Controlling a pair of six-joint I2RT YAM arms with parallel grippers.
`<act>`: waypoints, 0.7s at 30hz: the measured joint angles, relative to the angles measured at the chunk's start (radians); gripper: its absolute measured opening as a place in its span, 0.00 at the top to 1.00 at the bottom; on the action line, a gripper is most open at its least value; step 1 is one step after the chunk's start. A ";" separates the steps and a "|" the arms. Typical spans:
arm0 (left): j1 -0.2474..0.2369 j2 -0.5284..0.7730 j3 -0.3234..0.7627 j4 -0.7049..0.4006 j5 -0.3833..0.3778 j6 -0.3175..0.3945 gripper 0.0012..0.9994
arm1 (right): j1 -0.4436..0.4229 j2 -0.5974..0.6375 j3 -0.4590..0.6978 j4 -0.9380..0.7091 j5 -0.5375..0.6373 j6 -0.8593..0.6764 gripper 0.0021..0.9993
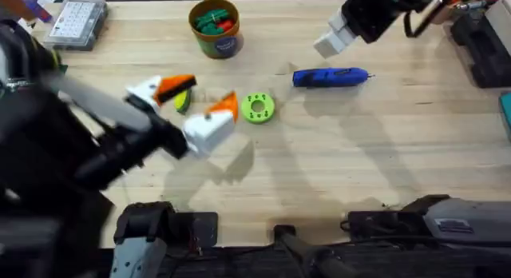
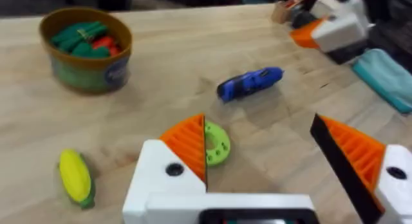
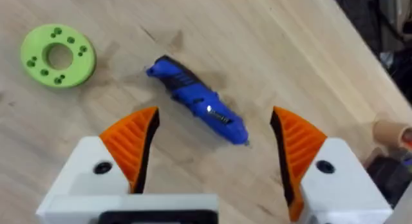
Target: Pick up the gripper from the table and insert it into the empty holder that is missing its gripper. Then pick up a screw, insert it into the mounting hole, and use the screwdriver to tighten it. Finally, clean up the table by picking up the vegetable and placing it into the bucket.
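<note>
My left gripper hangs w/ fingers spread wide over the table, holding nothing; toy corn lies just beside it, lime ring disc near one pad. Right gripper also wide apart, empty, above the blue screwdriver. Bucket w/ green pieces sits at far edge, well apart from the corn.

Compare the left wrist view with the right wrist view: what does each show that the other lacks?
Left wrist alone: the bucket holding green and red pieces, the vegetable lying on the table, and a teal cloth. Right wrist alone: a close-up of the open right gripper hanging over the screwdriver. Both share the screwdriver, the lime-green ring disc and the wooden table.
</note>
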 joint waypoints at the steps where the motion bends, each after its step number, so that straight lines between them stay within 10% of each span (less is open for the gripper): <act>1: 0.000 0.057 0.055 -0.050 -0.018 0.014 0.01 | 0.000 -0.005 0.000 -0.017 0.000 0.016 0.00; 9: 0.000 0.450 0.376 -0.309 -0.093 0.090 0.01 | 0.000 -0.010 0.000 -0.074 0.000 0.101 0.00; 21: 0.000 0.450 0.376 -0.309 -0.093 0.090 0.01 | 0.000 -0.010 0.000 -0.074 0.000 0.101 0.00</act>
